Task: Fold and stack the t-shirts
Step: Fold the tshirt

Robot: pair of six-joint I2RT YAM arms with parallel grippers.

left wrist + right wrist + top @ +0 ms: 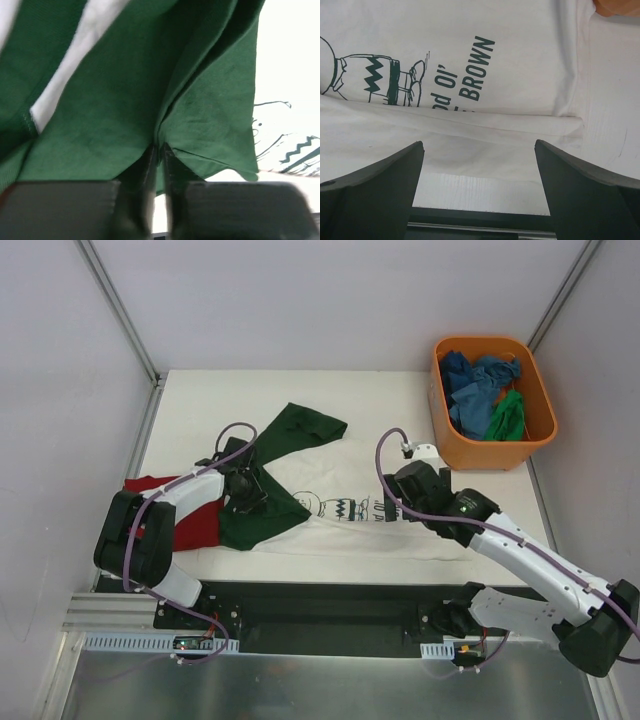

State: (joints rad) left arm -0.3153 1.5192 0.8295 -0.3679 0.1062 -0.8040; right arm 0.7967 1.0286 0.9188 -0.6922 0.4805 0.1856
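The white shirt (pixel 345 530) lies spread on the middle of the table (pixel 400 405), with its dark cartoon print and "BROWN" lettering facing up and its dark green sleeves to the left. The left end effector (pixel 159 152) is closed tight on a fold of green sleeve (pixel 125 100). The right end effector (pixel 479 147) hangs wide open and empty over the shirt's near hem. A red shirt (pixel 195 525) lies at the left.

White table (pixel 200 410) carries a white-and-green t-shirt (pixel 340 530), a dark red t-shirt (pixel 198 523) beside it, and an orange tub (pixel 480 453)
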